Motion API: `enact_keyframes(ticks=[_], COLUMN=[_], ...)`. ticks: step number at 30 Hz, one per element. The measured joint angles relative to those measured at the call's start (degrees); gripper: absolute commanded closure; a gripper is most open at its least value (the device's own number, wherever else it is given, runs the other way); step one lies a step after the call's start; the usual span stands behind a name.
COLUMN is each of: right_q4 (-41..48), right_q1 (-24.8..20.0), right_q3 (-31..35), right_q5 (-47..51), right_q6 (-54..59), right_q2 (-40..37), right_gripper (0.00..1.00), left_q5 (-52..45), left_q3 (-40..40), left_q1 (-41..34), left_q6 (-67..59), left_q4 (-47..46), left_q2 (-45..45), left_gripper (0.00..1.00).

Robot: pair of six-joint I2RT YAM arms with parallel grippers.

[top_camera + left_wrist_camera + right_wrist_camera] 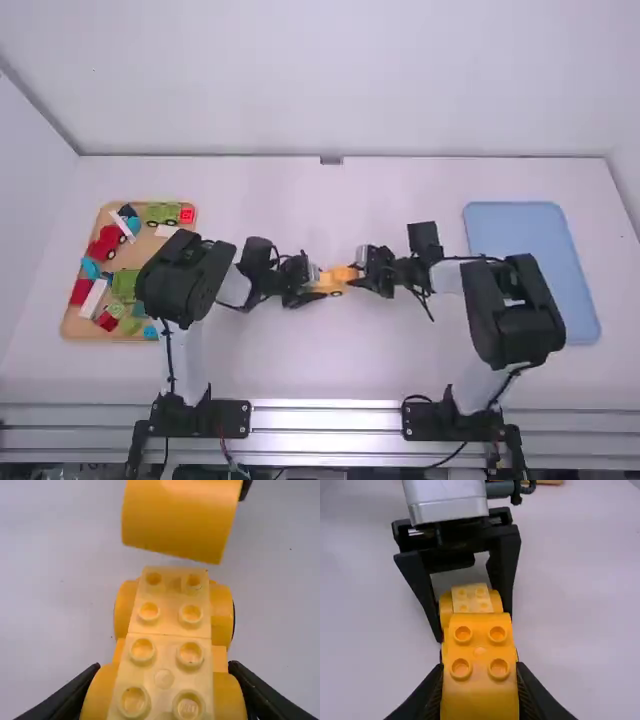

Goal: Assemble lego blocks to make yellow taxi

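nearest to the left wrist camera is the wheeled yellow base [170, 625], with left gripper [162, 680] clamped on its sides. right gripper [480, 675] squeezes the yellow block [480, 695], near the free end of the base. the block looks slightly turned against the base, so it is better to straighten it first, match it over the studs, then press straight down while the base is kept firm.
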State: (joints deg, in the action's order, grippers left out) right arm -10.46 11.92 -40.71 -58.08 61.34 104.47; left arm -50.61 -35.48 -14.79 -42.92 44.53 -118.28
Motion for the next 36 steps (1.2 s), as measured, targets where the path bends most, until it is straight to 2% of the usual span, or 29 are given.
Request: enact_keyframes(ticks=[5, 10, 12, 20, 24, 30, 36], right_q4=[1.8, 5.3, 9.6, 13.5, 11.9, 1.7, -1.4], right_q1=[2.7, 4.7, 5.0, 5.0, 4.9, 4.6, 4.6], right_q3=[-1.5, -6.7, -9.0, -10.0, -10.0, -6.8, -4.6], right_q5=[1.3, 0.9, -0.3, -1.1, -1.2, -1.2, -1.1], right_q6=[-1.0, -0.9, 0.6, 4.0, 4.3, -0.1, -3.9], right_q2=[0.1, 3.7, 5.9, 6.4, 6.4, 6.4, 6.8], right_gripper=[0.88, 0.88, 0.88, 0.92, 0.95, 0.93, 0.93], left_q5=[-3.3, -4.7, -4.7, -3.7, -3.1, -2.8, -2.7], left_q3=[-1.9, -3.3, -3.5, -3.5, -3.5, -3.5, -3.5], left_q1=[0.0, 0.0, 0.0, 0.0, 0.0, 0.0, 0.0], left_q6=[-4.1, -6.7, -7.4, -7.3, -6.4, -6.0, -5.8], left_q4=[-6.5, -10.3, -10.7, -10.3, -9.6, -9.3, -9.1], left_q2=[0.0, 0.0, 0.0, 0.0, 0.0, 0.0, 0.0], left_gripper=[0.55, 0.55, 0.55, 0.55, 0.55, 0.55, 0.55])
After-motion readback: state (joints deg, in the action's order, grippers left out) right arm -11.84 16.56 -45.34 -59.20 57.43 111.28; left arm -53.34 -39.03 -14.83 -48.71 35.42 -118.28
